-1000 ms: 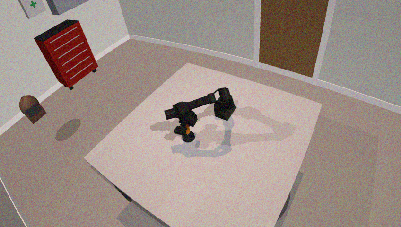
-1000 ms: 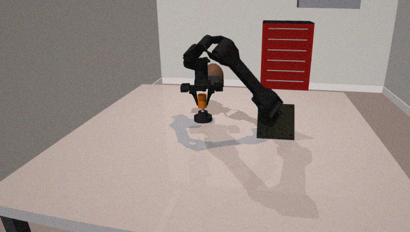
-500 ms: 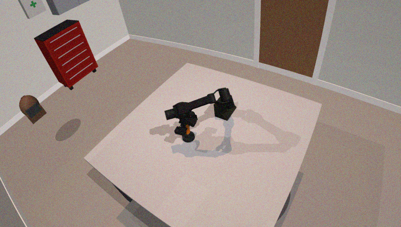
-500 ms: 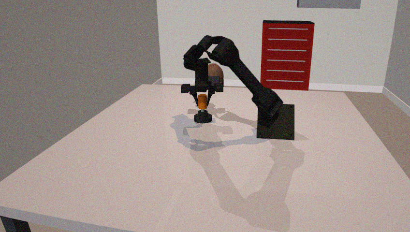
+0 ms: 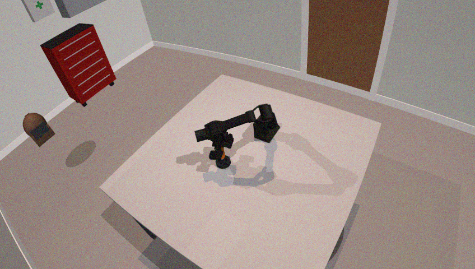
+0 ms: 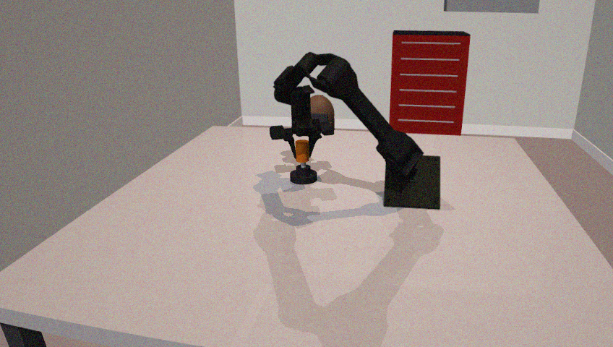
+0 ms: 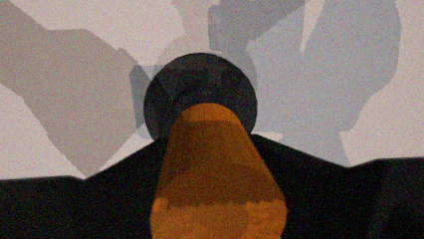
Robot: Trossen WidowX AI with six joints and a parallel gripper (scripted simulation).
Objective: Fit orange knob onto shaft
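Note:
The orange knob (image 5: 223, 153) (image 6: 301, 151) (image 7: 209, 159) is upright between the fingers of my gripper (image 6: 302, 153), which is shut on it. The round black pedestal (image 5: 223, 162) (image 6: 303, 176) (image 7: 200, 75) stands on the table directly below the knob. A short piece of the silver shaft (image 6: 303, 164) shows between the knob's lower end and the pedestal's raised middle in the exterior view, so the knob is above the pedestal. The shaft is hidden behind the knob in the wrist view. The knob's hole and both flat sides cannot be seen.
The pale table (image 5: 283, 219) (image 6: 193, 266) bears the arm's dark base (image 5: 265, 129) (image 6: 423, 184) and several arm shadows. A red drawer cabinet (image 5: 81, 63) (image 6: 428, 82) stands on the floor beyond the table. A brown domed object (image 5: 35, 125) (image 6: 322, 106) is also beyond it.

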